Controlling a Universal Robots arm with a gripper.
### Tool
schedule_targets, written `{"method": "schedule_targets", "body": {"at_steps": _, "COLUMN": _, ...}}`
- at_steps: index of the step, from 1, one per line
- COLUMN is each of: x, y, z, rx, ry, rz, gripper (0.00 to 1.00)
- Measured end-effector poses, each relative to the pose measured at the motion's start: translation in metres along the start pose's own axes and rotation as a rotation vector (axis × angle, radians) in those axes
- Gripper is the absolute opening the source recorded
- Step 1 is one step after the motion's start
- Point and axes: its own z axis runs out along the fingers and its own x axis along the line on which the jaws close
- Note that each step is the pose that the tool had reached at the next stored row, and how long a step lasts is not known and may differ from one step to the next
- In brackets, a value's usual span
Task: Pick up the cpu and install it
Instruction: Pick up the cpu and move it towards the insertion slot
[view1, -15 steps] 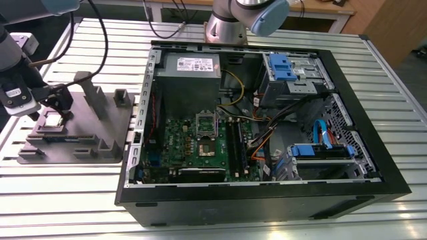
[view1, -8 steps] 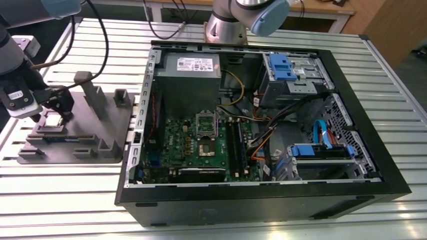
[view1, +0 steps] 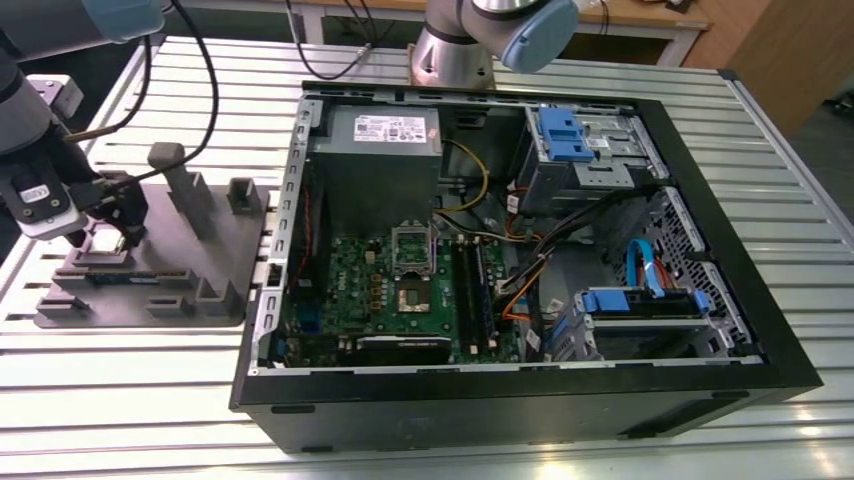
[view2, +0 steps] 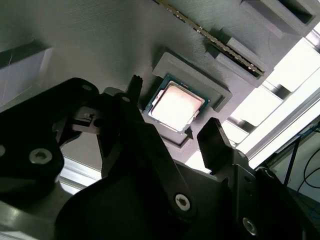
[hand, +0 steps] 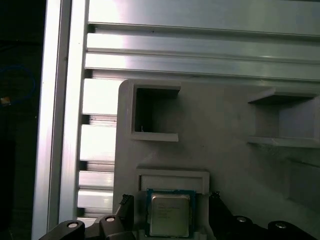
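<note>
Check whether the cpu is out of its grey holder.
No: in the second wrist view the cpu lies flat in a pocket of the grey holder, with the fingers apart on either side.

The work surface is a silver ribbed aluminium-profile tabletop (view1: 120, 400) with parallel slots across its width. Its slats (hand: 200, 50) reflect bright light in the first wrist view. Beyond the far edge stand a white-framed wooden bench (view1: 627, 22) and a brown wooden panel (view1: 781, 50).

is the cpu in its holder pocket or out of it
In. The cpu lies flat in its pocket on the grey fixture; the open gripper straddles it with a gap on each side.
</note>
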Motion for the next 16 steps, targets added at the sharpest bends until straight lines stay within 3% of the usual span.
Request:
{"method": "schedule_targets", "body": {"at_steps": 2, "x": 0.0, "y": 0.0, "z": 0.0006, "rx": 0.0, "ry": 0.0, "rz": 0.0, "gripper": 0.72}}
{"method": "schedule_targets", "body": {"at_steps": 3, "x": 0.0, "y": 0.0, "z": 0.0008, "rx": 0.0, "ry": -0.0001, "rz": 0.0, "gripper": 0.65}}
{"method": "schedule_targets", "body": {"at_steps": 13, "x": 0.0, "y": 0.0, "z": 0.0012, "rx": 0.0, "ry": -0.0001, "rz": 0.0, "gripper": 0.65}}
{"method": "schedule_targets", "body": {"at_steps": 16, "x": 0.0, "y": -0.0001, "z": 0.0012, "rx": 0.0001, "ry": 0.0, "rz": 0.0, "gripper": 0.57}}
